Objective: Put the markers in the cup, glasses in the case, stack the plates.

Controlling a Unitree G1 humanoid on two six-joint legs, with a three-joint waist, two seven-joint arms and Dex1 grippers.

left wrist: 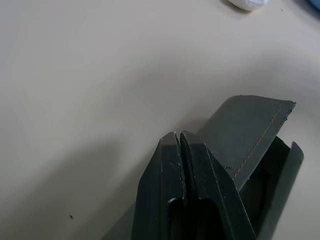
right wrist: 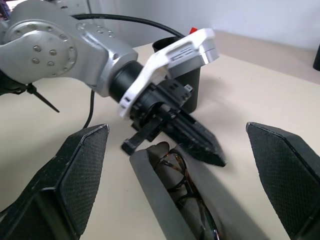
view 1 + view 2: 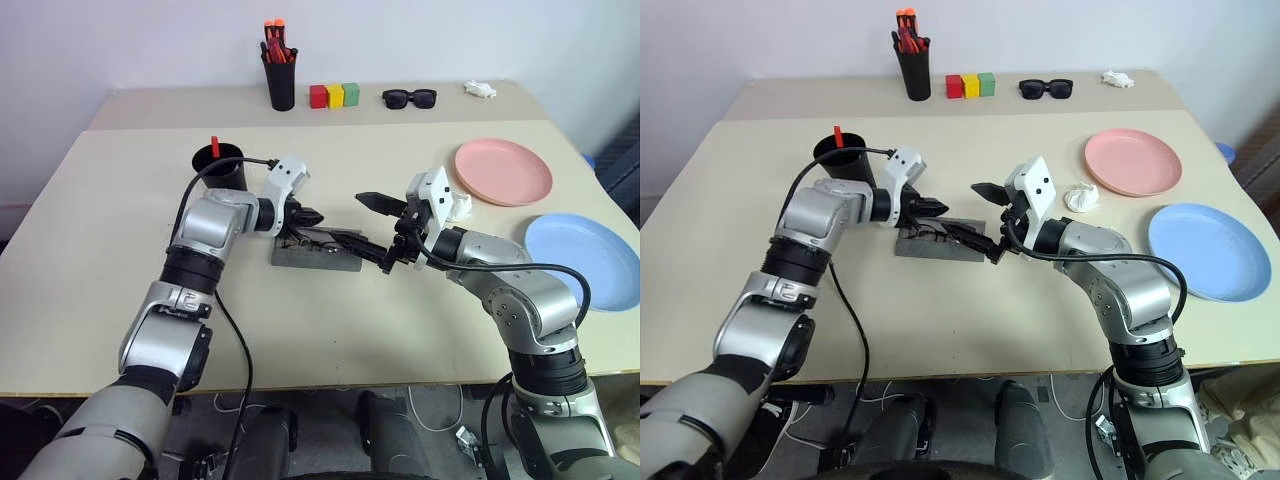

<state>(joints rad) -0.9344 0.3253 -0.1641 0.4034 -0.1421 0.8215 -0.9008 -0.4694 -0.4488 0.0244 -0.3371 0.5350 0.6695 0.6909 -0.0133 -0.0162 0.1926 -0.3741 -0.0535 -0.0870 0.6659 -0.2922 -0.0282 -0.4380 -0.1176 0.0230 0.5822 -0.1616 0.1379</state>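
Observation:
The grey case (image 3: 300, 257) lies open at the table's middle, and the wire-frame glasses (image 2: 186, 197) rest inside it. My left gripper (image 3: 311, 214) is shut with nothing in it, its tip just above the case's left end. My right gripper (image 3: 386, 233) stands wide open at the case's right end, one finger above it and one beside it, gripping nothing. A red marker (image 3: 214, 146) stands in the black cup (image 3: 222, 168) behind my left arm. The pink plate (image 3: 503, 171) and the blue plate (image 3: 585, 260) lie apart at the right.
A crumpled white scrap (image 3: 460, 206) lies next to the pink plate. Along the back stand a tall pen cup (image 3: 280, 82) with orange-red pens, three coloured blocks (image 3: 334, 95), black sunglasses (image 3: 409, 97) and a small white object (image 3: 480, 89).

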